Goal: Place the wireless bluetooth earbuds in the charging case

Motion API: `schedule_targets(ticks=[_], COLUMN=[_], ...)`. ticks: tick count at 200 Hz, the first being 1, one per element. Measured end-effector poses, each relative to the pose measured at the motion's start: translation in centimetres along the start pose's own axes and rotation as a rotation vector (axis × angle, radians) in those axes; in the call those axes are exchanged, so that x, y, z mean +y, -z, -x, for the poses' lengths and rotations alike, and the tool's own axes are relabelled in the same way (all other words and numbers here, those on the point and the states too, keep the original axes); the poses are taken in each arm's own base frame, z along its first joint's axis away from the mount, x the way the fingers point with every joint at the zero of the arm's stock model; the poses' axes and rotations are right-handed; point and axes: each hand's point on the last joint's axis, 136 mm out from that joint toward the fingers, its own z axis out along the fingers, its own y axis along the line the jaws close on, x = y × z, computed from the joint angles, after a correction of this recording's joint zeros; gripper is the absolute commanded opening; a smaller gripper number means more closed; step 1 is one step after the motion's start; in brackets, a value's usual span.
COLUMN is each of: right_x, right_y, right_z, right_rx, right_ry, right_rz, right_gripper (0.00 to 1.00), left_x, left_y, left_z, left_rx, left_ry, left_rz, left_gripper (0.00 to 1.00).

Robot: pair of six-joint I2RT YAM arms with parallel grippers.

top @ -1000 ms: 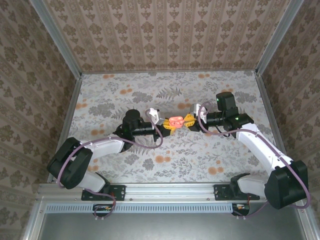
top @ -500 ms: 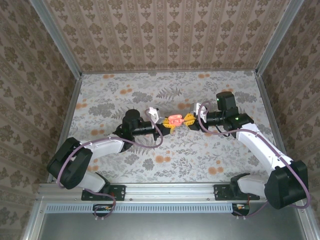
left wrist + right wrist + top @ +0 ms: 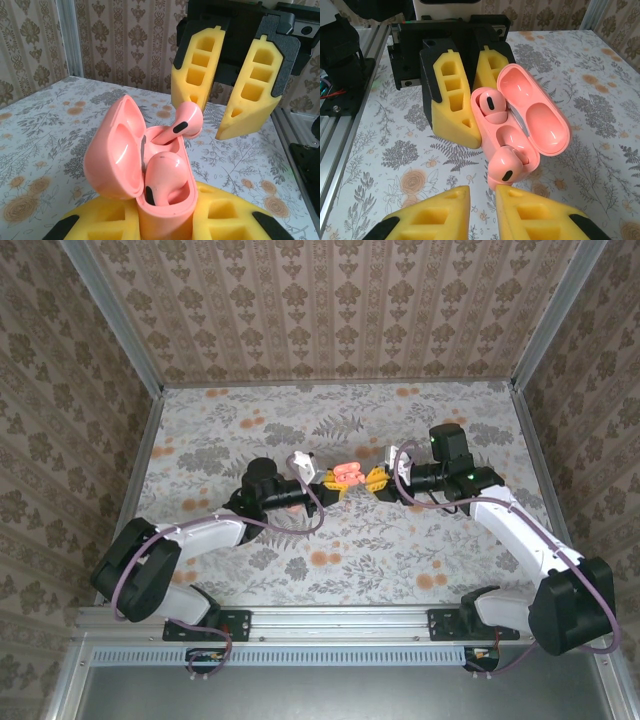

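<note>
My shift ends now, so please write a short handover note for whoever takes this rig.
Left gripper shut on the open charging case.
Right gripper open, fingers apart beside the case.
Done: the first earbud sits in its well.
To do: the second earbud leans half out of its well; it likely needs pressing down.

The left fingers block the charging case at 9 o'clock, the right fingers at 3 o'clock. Bare bench lies open at 12 and 6 o'clock.
</note>
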Motion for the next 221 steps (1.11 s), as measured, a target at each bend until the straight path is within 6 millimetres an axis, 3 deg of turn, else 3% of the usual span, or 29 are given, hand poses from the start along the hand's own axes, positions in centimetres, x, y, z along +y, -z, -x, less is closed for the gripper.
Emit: schedule_targets(ticks=[82,221], right_x=[-0.9,-0.6], right_y=[-0.2,-1.0], right_z=[0.9,1.3], right_rx=[-0.035,-0.046], right_ry=[0.002,0.017], right_rz=[-0.027,-0.008], right_gripper=[0.21,0.21], left_x=[0.1,0.2], left_y=[-0.1,-0.1], left_z=[0.1,0.1], left_rx=[-0.002,-0.002], left_ry=[-0.002,-0.002], left_rz=[0.004,0.014], left_gripper=[0.16,0.16])
